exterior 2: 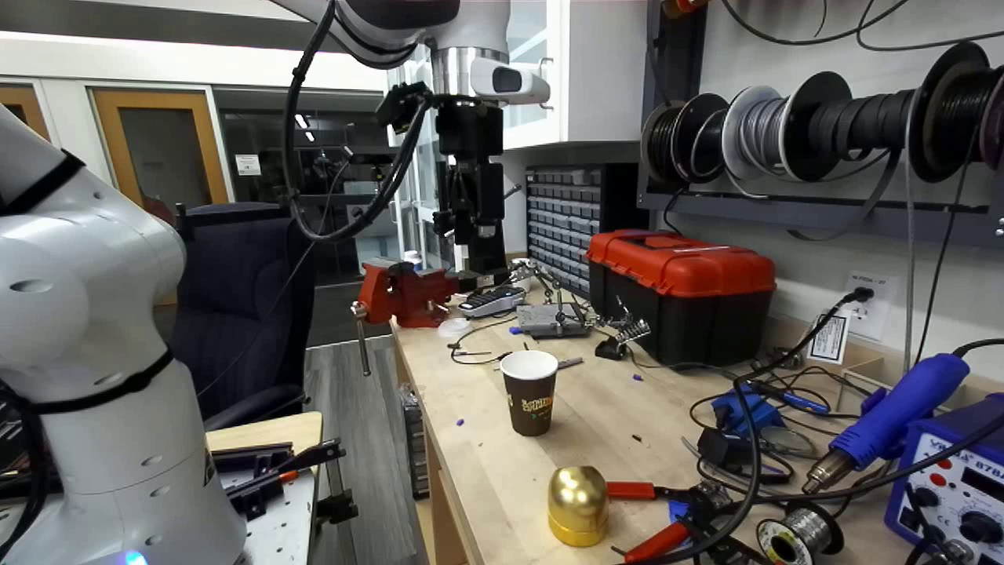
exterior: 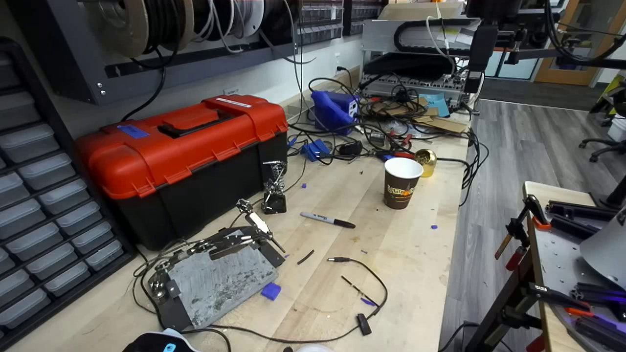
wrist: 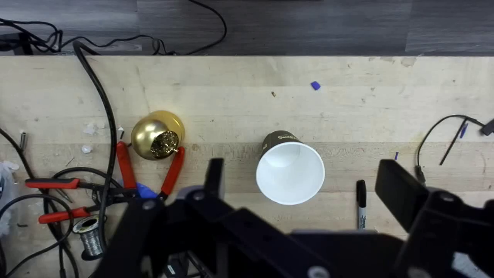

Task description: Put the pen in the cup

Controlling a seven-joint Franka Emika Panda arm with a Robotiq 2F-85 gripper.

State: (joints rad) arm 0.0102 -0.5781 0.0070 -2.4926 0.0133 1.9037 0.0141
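The jaws are spread wide across the lower half of the wrist view, the mouth of the cup (wrist: 290,175) showing in the gap. In an exterior view the arm (exterior 2: 102,306) rises at the lower left, leaves the frame and comes back at the top centre, pointing the jaws straight down, well above the surface (exterior 2: 502,471). The cup, dark brown with a white inside, stands upright. The pen (wrist: 361,204), grey with a black cap, lies to its lower right in the wrist view, one end hidden behind the black body of the jaws. In an exterior view the cup (exterior 2: 530,400) covers part of the pen (exterior 2: 570,362). Left of the cup in the wrist view are a gold pot (wrist: 154,125) and red-handled pliers (wrist: 126,166), with black cables (wrist: 112,133) running past them. A red toolbox (exterior: 195,146) stands left of centre in an exterior view, above a worn grey plate (exterior: 222,283).
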